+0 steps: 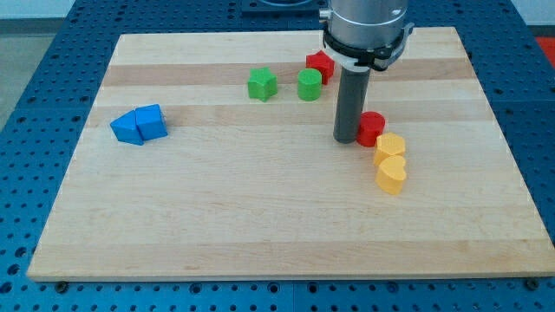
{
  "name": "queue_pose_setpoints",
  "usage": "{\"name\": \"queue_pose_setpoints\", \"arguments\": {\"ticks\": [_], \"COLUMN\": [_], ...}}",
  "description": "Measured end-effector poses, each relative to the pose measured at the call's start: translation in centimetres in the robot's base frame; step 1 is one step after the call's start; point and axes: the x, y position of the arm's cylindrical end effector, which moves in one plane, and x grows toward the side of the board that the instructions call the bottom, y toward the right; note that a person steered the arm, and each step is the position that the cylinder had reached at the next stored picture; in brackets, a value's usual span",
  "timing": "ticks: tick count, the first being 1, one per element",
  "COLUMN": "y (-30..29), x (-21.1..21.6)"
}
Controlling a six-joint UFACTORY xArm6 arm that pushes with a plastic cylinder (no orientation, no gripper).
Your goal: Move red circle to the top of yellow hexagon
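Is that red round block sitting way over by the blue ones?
No, the red circle lies at the view's right, beside my tip and just above the yellow blocks, far from the blue blocks.

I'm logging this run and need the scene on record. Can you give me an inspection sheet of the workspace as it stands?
Surface: pale wooden board, flat, on a blue perforated table.
Job's things: red circle touching the upper end of the yellow hexagon; a yellow heart-like block sits just below the hexagon.
Clutter: second red block, green blocks and near the view's top; two blue blocks pressed together at the view's left.
Grippers: none; my tip rests right beside the red circle, on its left.
Cables: nothing seen.
Surroundings: grey floor beyond the table at the top left, a pale strip and part of a red thing at the top right.
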Motion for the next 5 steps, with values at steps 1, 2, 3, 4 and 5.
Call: {"name": "queue_pose_setpoints", "arguments": {"ticks": [1, 2, 3, 4, 5], "y": [1.2, 3.1, 2.5, 0.6, 1.8], "x": [-0.2, -0.2, -0.2, -1.5, -5.1]}}
